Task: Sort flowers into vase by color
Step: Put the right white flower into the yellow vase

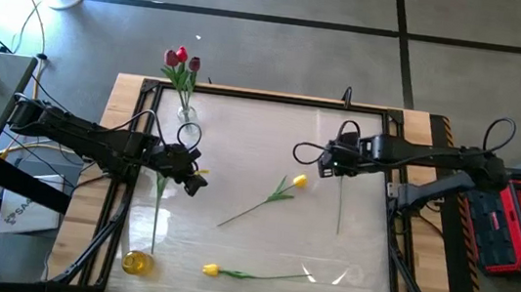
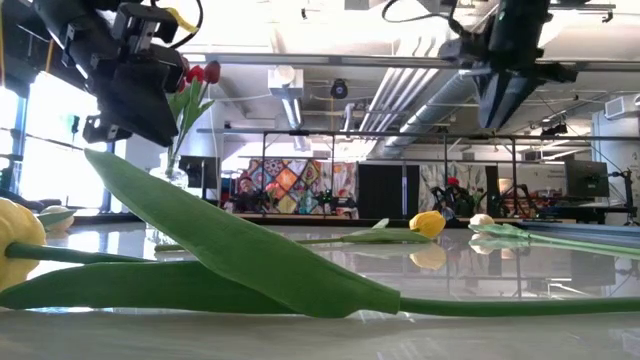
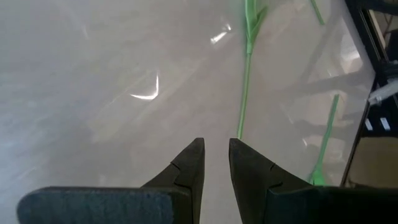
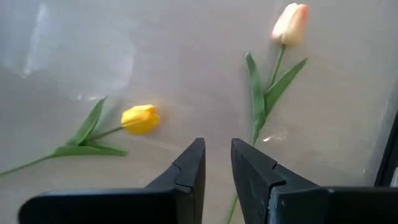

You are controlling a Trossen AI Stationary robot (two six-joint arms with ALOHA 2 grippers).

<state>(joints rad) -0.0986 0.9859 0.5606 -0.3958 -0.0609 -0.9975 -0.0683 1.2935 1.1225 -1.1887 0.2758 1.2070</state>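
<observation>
Left gripper (image 3: 216,163) hung over table (image 1: 242,134) nr a green stem (image 3: 244,99), fingers narrowly apart, empty. Right gripper (image 4: 217,163), same narrow gap, above yellow tulip (image 4: 140,119) & cream tulip (image 4: 290,23).

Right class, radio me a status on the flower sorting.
Both grippers empty, fingers slightly apart, above table. Red tulips in vase. Yellow tulips lie loose. Nothing in the way.

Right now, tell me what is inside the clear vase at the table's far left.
The clear vase holds red tulips, heads above the rim, stems and leaves running down inside. How many stems it holds cannot be counted; they overlap.
</observation>
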